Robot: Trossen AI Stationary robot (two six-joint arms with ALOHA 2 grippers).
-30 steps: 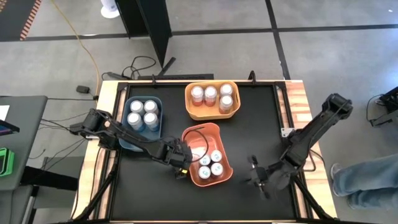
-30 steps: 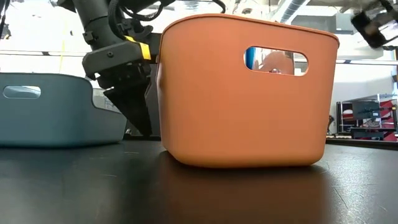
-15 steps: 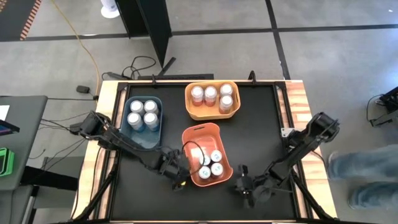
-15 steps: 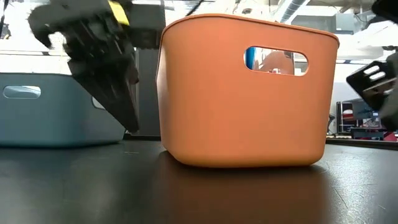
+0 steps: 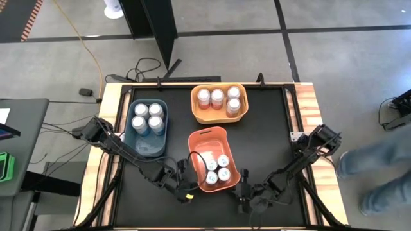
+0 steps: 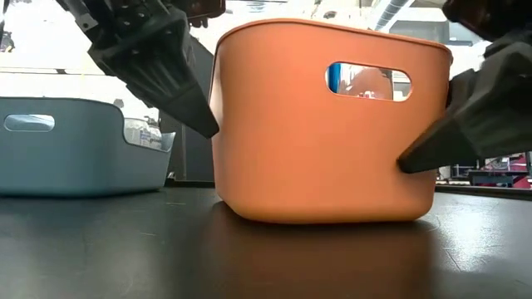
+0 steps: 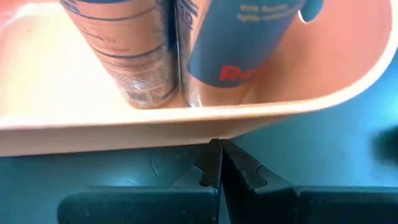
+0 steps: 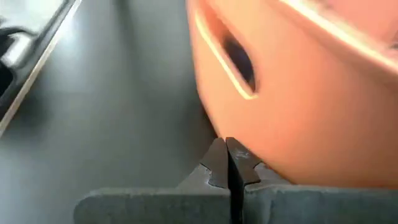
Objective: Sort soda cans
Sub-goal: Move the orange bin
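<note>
Nearest the front edge of the black table (image 5: 270,128), found both grippers low, flanking the near end of the coral bin (image 5: 200,140). Saw the left gripper (image 5: 187,181) at that bin's near left corner, fingers pressed together with nothing between them, tips just at the bin's rim in the left wrist view (image 7: 219,163). Saw the right gripper (image 5: 243,192) at the near right corner, jaws likewise closed and empty, tips against or just short of the bin wall below its handle slot (image 8: 226,163); could not tell contact for certain. From the low view, noted one dark gripper on each side of the coral bin (image 6: 324,124).

Inside the coral bin, counted four soda cans (image 5: 217,169) clustered at its near end, blue-labelled ones seen upright close up (image 7: 242,50).

Farther back and left, noted the blue bin (image 5: 149,144) with four silver-topped cans (image 5: 147,118) at its far end. Farthest, toward the middle, noted the yellow-orange bin (image 5: 218,117) with four cans (image 5: 219,99).

Beyond the table's right edge, glimpsed a person's legs (image 5: 376,173).
</note>
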